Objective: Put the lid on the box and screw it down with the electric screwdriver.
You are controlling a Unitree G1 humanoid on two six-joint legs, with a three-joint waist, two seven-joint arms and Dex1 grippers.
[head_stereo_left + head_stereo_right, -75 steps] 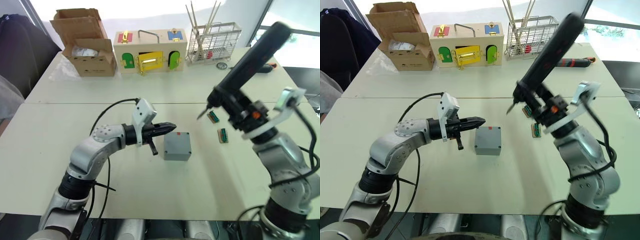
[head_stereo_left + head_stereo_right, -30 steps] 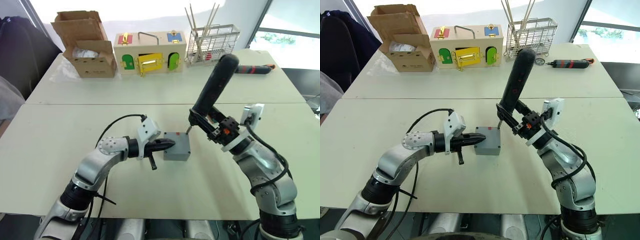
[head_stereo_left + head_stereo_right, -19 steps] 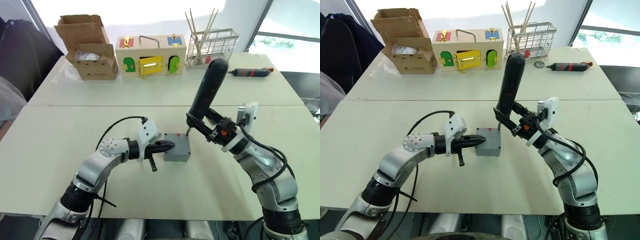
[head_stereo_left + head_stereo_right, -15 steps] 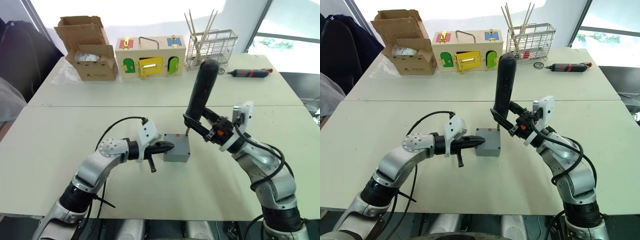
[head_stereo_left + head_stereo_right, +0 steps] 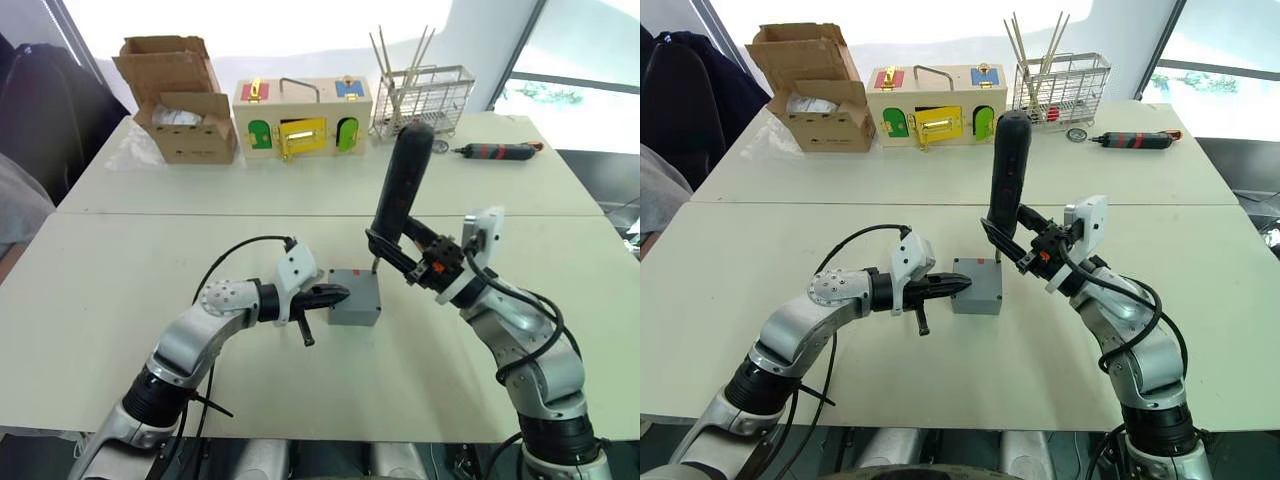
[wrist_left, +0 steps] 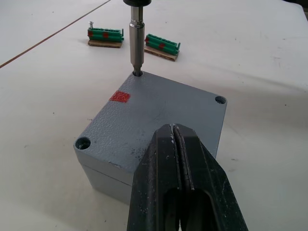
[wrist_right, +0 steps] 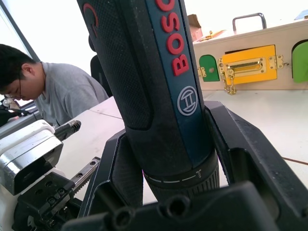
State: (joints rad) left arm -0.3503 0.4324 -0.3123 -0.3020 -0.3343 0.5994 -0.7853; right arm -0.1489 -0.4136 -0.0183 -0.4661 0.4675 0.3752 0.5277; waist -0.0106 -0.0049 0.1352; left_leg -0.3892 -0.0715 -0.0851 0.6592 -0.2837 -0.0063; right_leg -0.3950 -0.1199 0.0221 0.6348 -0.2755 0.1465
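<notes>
I am judging the screwing step to be in hand: the lid [image 6: 159, 115] is already sitting on the box [image 5: 355, 297], which is resting near the middle of the near table [image 5: 120, 300]. My right end effector [image 5: 1025, 252] is clamped on the electric screwdriver [image 5: 398, 190], which is standing nearly upright, and its bit [image 6: 136, 45] is sitting in the far-right corner screw hole of the lid, just beside the red mark [image 6: 120, 96]. My left end effector [image 5: 335, 294] is pressing on the top of the lid, fingers [image 6: 166, 163] together, steadying it and gripping nothing.

Next move, as I am judging it: keeping the bit square in the hole while driving, then shifting to another corner; two more corner holes are showing in the left wrist view, and I cannot tell whether screws are sitting in them.

Containers on the far table: a cardboard box [image 5: 185, 125] is standing open with something pale inside that I cannot identify; a wire basket [image 5: 1060, 85] is holding thin sticks; a wooden box with coloured doors [image 5: 303, 115] is standing slightly open, contents hidden
</notes>
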